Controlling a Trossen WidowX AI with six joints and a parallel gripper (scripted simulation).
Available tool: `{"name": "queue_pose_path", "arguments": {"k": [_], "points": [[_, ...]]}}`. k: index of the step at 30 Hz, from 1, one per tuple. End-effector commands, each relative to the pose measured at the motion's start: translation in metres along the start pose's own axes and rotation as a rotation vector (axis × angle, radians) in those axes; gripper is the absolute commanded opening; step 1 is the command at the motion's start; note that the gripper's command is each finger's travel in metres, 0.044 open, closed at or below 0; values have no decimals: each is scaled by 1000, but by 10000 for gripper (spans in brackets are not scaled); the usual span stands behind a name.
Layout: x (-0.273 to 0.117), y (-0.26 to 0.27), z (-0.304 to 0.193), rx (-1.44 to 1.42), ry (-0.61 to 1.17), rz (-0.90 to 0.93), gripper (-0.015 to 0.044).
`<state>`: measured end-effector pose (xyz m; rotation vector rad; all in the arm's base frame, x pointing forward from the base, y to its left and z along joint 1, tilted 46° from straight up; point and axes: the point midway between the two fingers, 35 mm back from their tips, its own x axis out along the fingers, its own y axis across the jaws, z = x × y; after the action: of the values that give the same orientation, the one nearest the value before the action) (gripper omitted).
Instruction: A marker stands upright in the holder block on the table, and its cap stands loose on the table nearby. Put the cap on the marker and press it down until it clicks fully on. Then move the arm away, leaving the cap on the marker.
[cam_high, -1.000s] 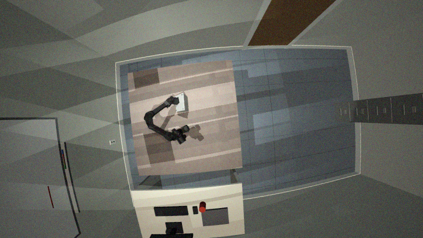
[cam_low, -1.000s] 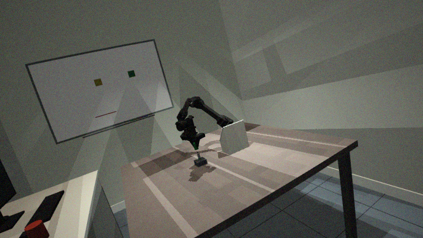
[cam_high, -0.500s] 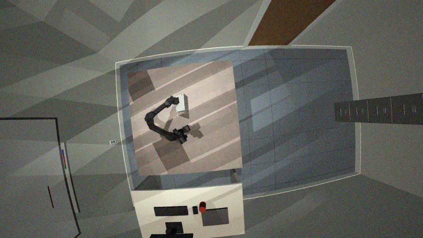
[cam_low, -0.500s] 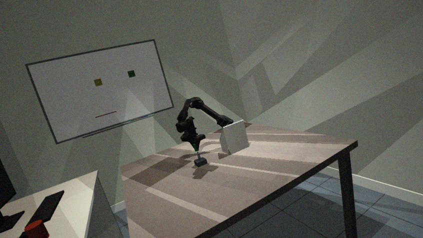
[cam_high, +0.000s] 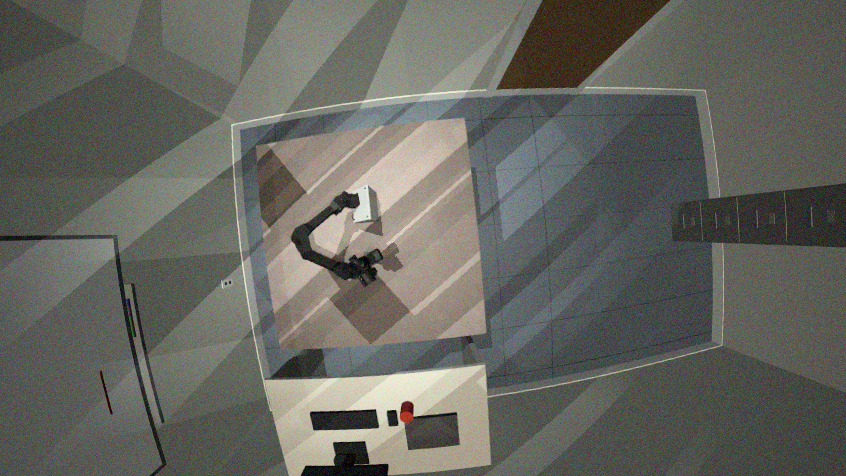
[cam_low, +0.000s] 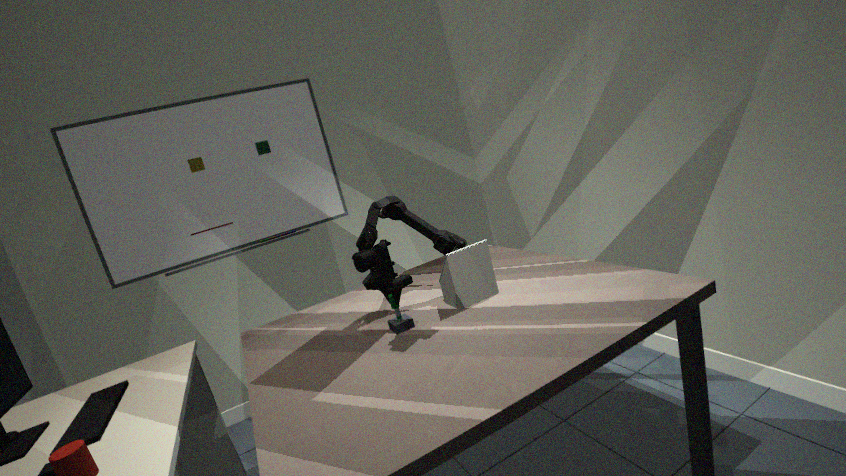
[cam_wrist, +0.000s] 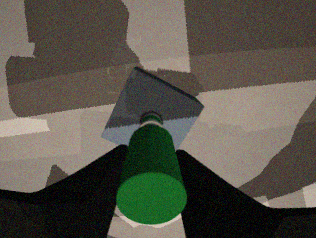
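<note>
- Above the dark holder block (cam_low: 401, 324) (cam_wrist: 165, 95), the pincer (cam_high: 378, 269) (cam_low: 393, 300) (cam_wrist: 152, 154) stands partly open, its fingers closed on the green cap (cam_low: 392, 299) (cam_wrist: 151, 165).
- Below the cap, the marker (cam_low: 398, 315) (cam_wrist: 151, 119) stands upright in the block; its lower part shows beneath the cap in the wrist view.
- Cap and marker look nearly in line, though the exterior view is too small and grainy to say whether the tip has entered the cap.
- For this step, lining up and seating, the cap's mouth should be centred over the tip and its axis matched to the marker's before any push.
- Best to lower slowly and straight, with a firm grip; a sideways lean could tip the block or make the cap catch on the rim.
- Once it seats, press down until it clicks, then open the fingers evenly and lift straight up before swinging away.
- The block sits well in from the edges of the worktop (cam_high: 425, 236) (cam_low: 532, 331).
- The white box (cam_high: 365, 204) (cam_low: 473, 275) by the arm's base stands apart from the block; retreating upward first keeps clear of it.
</note>
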<state>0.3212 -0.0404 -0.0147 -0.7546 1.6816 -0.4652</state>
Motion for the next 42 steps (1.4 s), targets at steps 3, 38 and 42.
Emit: {"name": "queue_pose_path", "arguments": {"k": [3, 38, 42], "points": [[13, 0, -1, -6, 5, -5, 0], [24, 0, -2, -1, 6, -2, 315], [24, 0, -2, -1, 6, -2, 420]]}}
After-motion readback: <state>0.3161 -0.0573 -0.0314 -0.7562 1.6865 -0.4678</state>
